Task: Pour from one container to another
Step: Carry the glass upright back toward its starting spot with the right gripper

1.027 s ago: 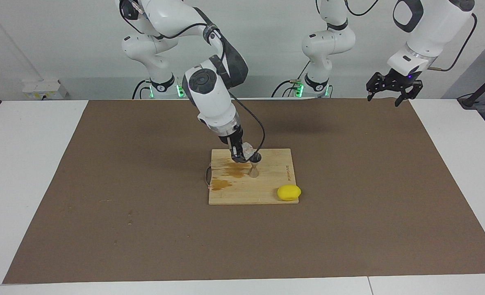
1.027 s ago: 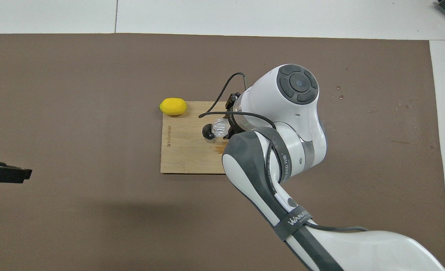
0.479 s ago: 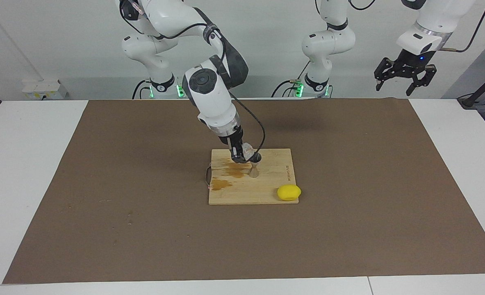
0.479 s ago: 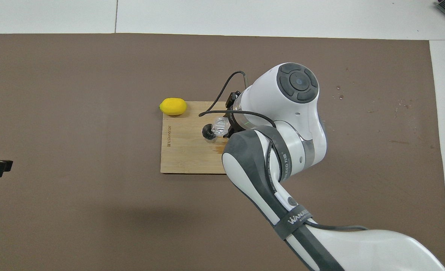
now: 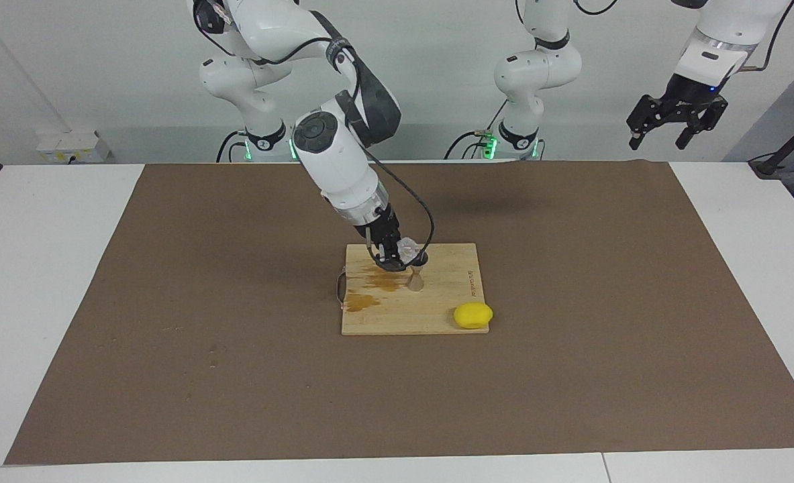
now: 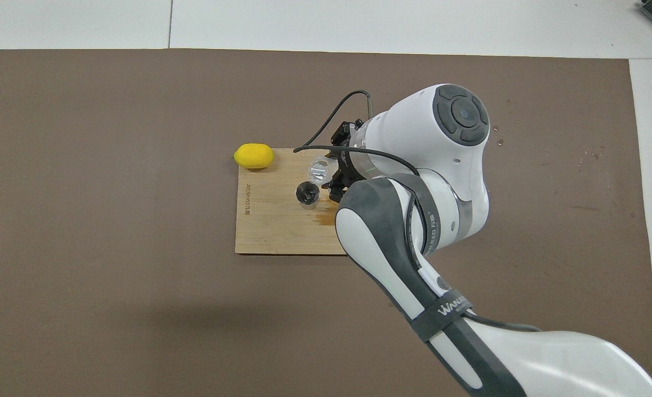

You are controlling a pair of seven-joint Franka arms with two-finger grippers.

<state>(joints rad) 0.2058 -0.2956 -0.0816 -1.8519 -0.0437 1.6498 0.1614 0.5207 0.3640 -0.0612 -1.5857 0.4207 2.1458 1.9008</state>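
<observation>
A glass (image 5: 407,249) is pinched in the right tool (image 5: 397,255), tipped over the board (image 5: 437,315), just beside the metal jigger (image 5: 415,276) standing on it. Brown wet patches (image 5: 370,288) are seen on the board. Pour judged underway or nearly done; glass not yet set down. Left tool (image 5: 677,124) is high w/ fingers spread, still moving up. Lemon (image 5: 473,315) is at the board's corner.

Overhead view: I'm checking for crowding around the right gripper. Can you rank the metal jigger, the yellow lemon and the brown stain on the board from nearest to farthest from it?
From the right gripper:
1. Silvery metal hourglass jigger, on the wooden board, right beside it.
2. Brown stain, on the board nearer the robots.
3. Yellow lemon, at the board's corner.
</observation>
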